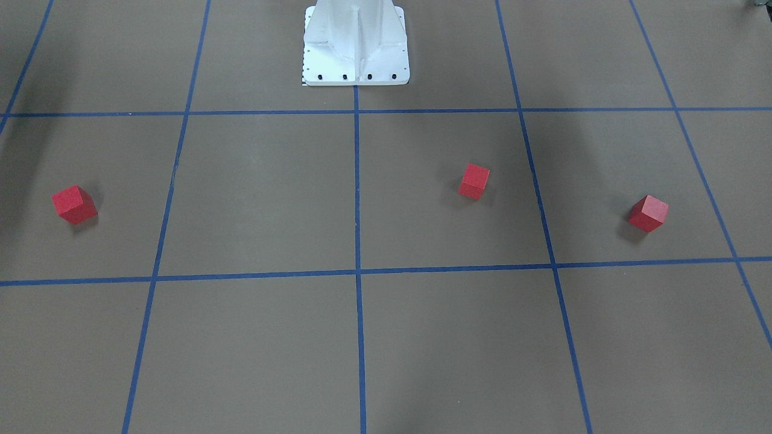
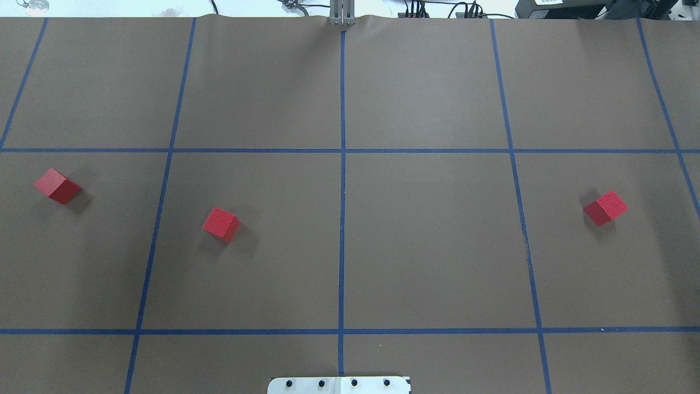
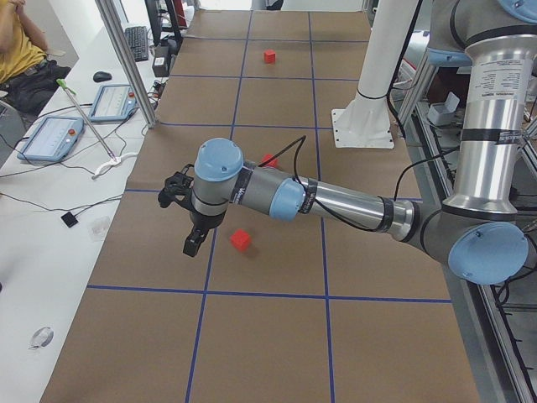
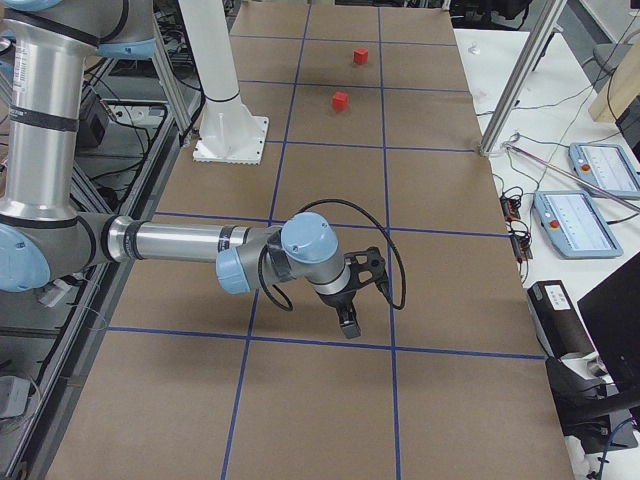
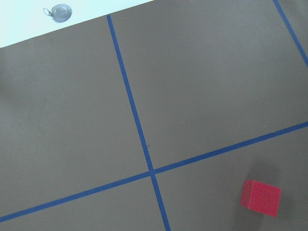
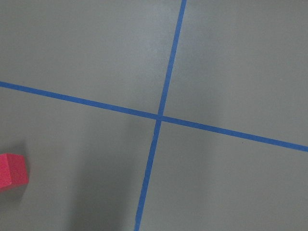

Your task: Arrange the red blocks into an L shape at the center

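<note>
Three blocks (image 2: 221, 224) lie apart on the bench (image 2: 426, 246), none at center (image 2: 342, 241). Both left gripper (image 3: 191, 245) and right gripper (image 4: 348, 326) are open.

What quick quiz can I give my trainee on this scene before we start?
1. How many red blocks show in the overhead view?
2. True or false: two of the blocks are touching each other.
3. Which side of the middle blue tape line holds two blocks? A) the robot's left B) the robot's right C) neither side
Key: 1 three; 2 false; 3 A
</note>
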